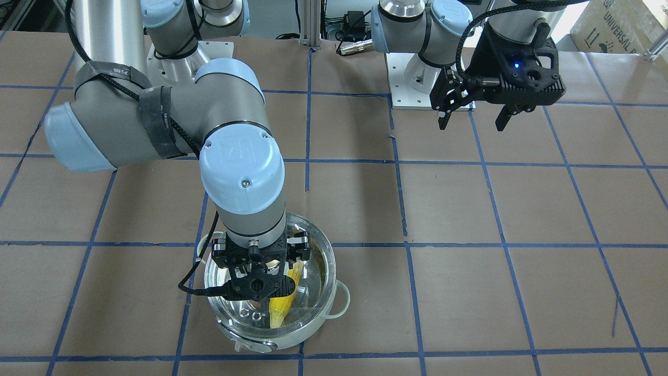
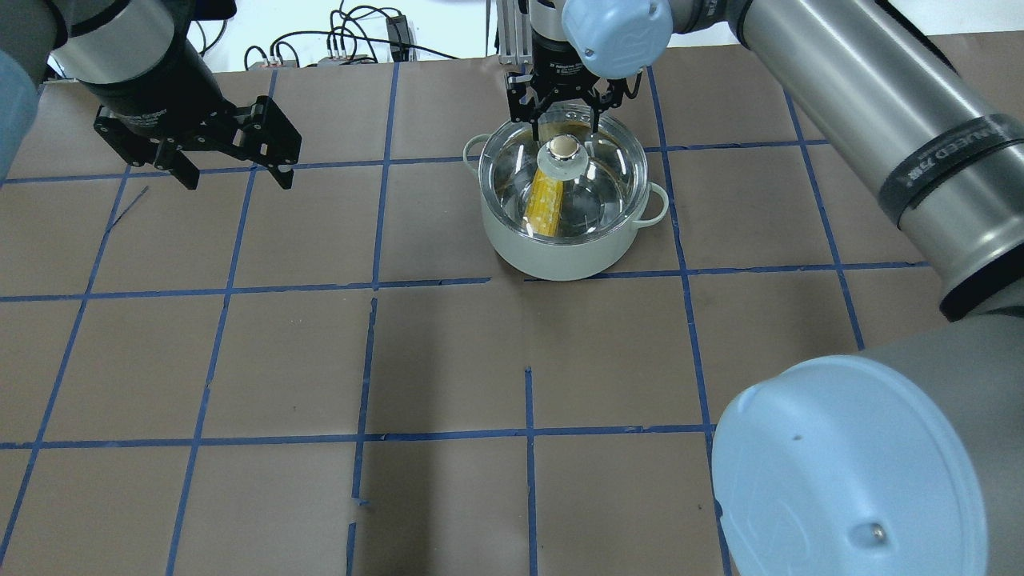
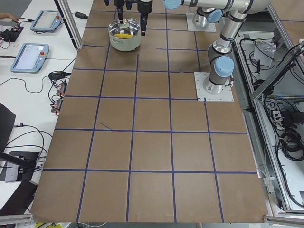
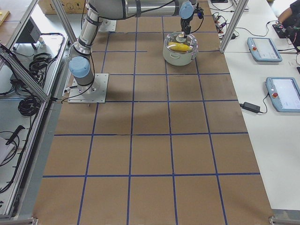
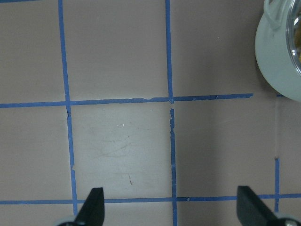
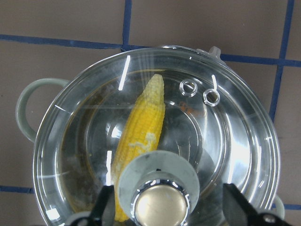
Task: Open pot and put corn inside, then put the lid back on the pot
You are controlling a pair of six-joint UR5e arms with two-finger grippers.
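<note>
The pot (image 2: 560, 256) stands at the far middle of the table, and the clear glass lid (image 2: 600, 188) sits on it. The yellow corn (image 2: 544, 204) lies inside, seen through the glass in the right wrist view (image 6: 141, 136). My right gripper (image 2: 560, 128) is open right above the lid, its fingers standing either side of the lid's knob (image 6: 159, 202) with a gap on both sides. My left gripper (image 2: 238, 182) is open and empty, held above the table far to the pot's left.
The table is brown paper with a blue tape grid (image 2: 372, 284). The pot's edge shows at the upper right of the left wrist view (image 5: 282, 61). Side tables with tablets (image 3: 29, 56) stand beyond the table's far edge.
</note>
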